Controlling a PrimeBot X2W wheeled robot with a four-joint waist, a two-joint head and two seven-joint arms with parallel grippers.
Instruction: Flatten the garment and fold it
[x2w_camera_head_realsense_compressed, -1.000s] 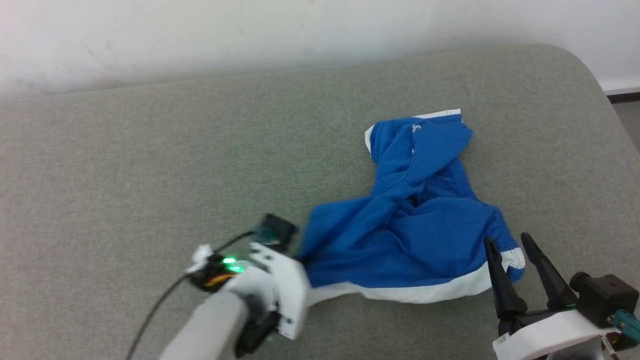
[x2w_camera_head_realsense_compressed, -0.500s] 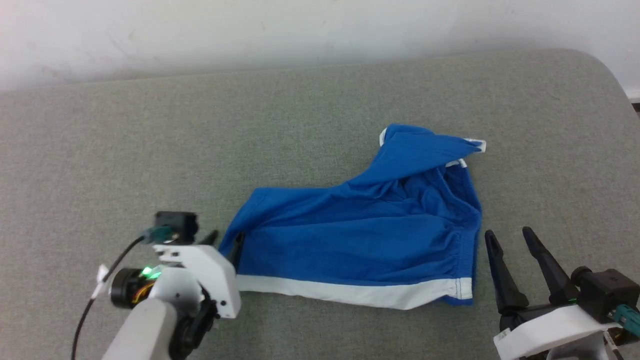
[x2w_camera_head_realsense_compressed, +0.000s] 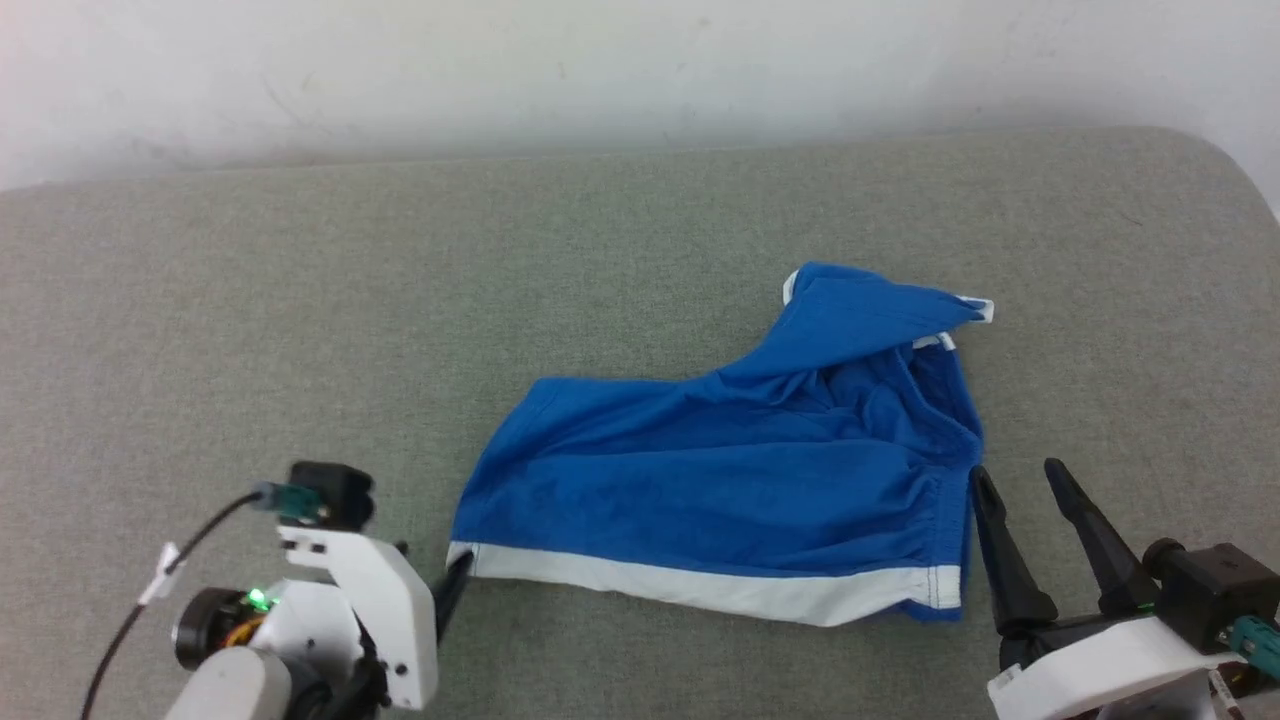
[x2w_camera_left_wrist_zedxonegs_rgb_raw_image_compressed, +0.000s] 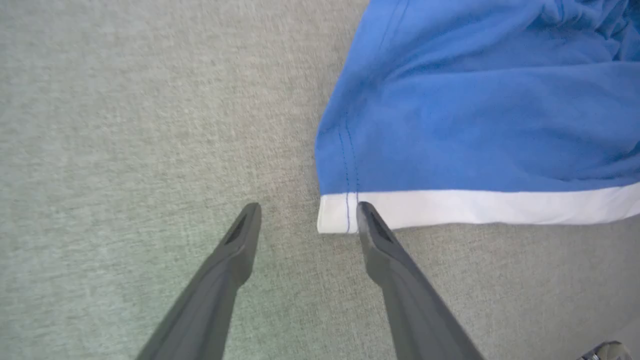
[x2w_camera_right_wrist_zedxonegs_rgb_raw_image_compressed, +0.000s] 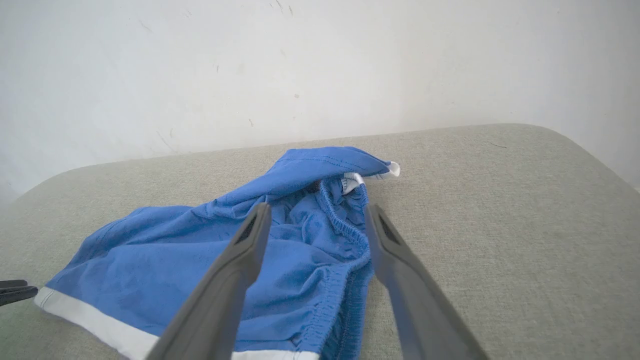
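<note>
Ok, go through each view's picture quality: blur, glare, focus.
Head view: wall washed out at upper left, garment sharp, green light glowing. Left wrist view: grey cushion smeared at left, white band crisper. Right wrist view: right gripper soft up close, garment behind clear, light even.

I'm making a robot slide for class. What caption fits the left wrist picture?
Left gripper, jaws open, at the white-banded corner of the blue shorts lying on a grey cushion.

Garment (x2w_camera_head_realsense_compressed: 720, 490): soft knit cloth, matt, with stitched hems; loosely creased, gathered at the elastic edge.
Tabletop (x2w_camera_head_realsense_compressed: 300, 330): grey-green woven cloth covering, matt, finely rough.
Fingers (x2w_camera_left_wrist_zedxonegs_rgb_raw_image_compressed: 400, 280): dark grey plastic, smooth, matt.
Wrist housing (x2w_camera_head_realsense_compressed: 385, 610): white plastic, smooth, slight sheen.
Wall (x2w_camera_head_realsense_compressed: 600, 70): white painted, matt, scuffed.
</note>
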